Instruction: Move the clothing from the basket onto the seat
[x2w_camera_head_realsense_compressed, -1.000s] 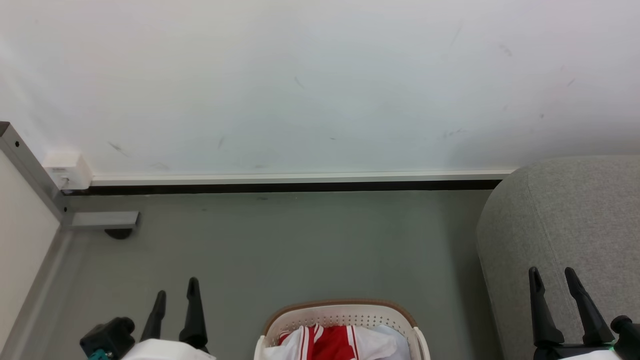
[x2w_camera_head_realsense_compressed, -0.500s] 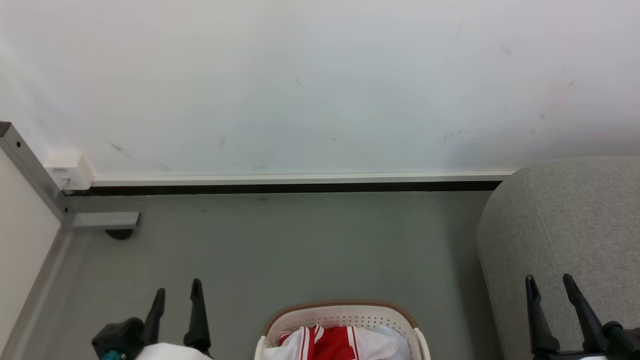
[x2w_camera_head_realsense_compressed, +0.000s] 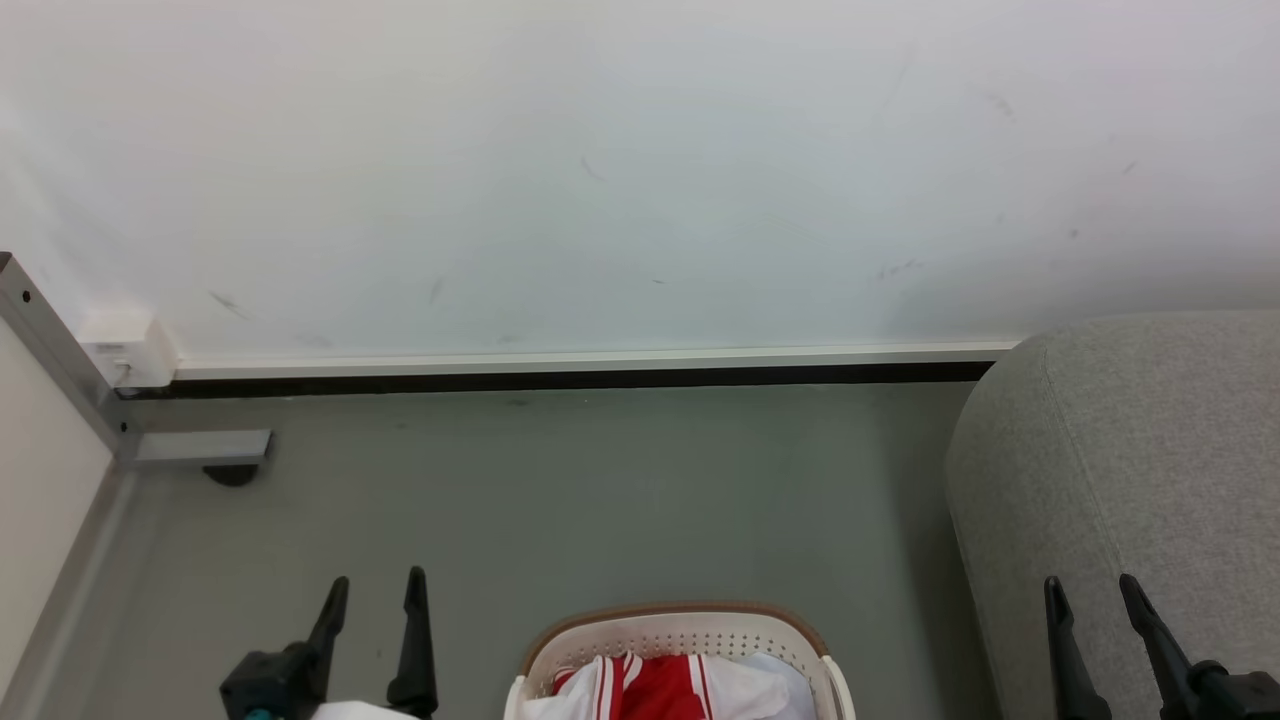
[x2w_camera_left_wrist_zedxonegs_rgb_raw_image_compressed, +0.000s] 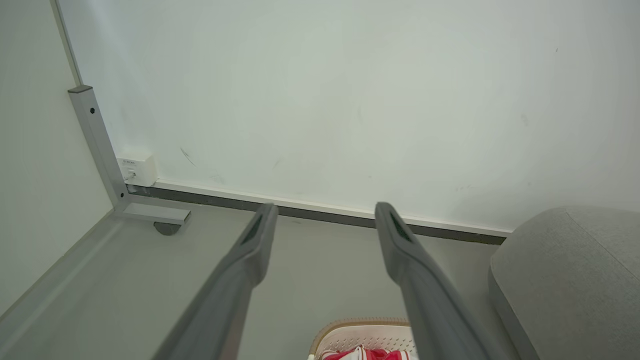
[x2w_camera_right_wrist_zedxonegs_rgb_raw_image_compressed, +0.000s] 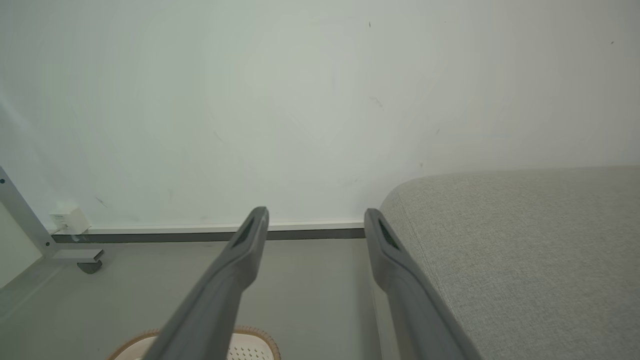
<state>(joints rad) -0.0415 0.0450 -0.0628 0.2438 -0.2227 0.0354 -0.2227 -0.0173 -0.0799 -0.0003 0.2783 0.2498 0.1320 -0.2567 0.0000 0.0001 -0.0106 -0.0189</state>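
The cream-white basket (x2w_camera_head_realsense_compressed: 680, 635) with a brown rim sits on the floor at the bottom middle of the head view. Red and white clothing (x2w_camera_head_realsense_compressed: 660, 685) lies inside it, and a corner of it shows in the left wrist view (x2w_camera_left_wrist_zedxonegs_rgb_raw_image_compressed: 367, 354). The light-grey seat (x2w_camera_head_realsense_compressed: 1130, 480) stands at the right, also in the right wrist view (x2w_camera_right_wrist_zedxonegs_rgb_raw_image_compressed: 525, 260). My left gripper (x2w_camera_head_realsense_compressed: 375, 590) hangs open above the floor, left of the basket, holding nothing. My right gripper (x2w_camera_head_realsense_compressed: 1090, 592) is open in front of the seat's corner, empty. The basket rim (x2w_camera_right_wrist_zedxonegs_rgb_raw_image_compressed: 250, 334) shows low in the right wrist view.
A white wall with a dark skirting strip (x2w_camera_head_realsense_compressed: 560, 378) runs across the back. A grey metal frame post (x2w_camera_head_realsense_compressed: 60, 350) with a foot and a small white box (x2w_camera_head_realsense_compressed: 125, 345) stands at the left. Grey floor (x2w_camera_head_realsense_compressed: 600, 500) lies between basket and wall.
The right gripper has dropped lower in the head view, and the left one has shifted right toward the basket. The whole picture has shifted slightly left. Both stay open.
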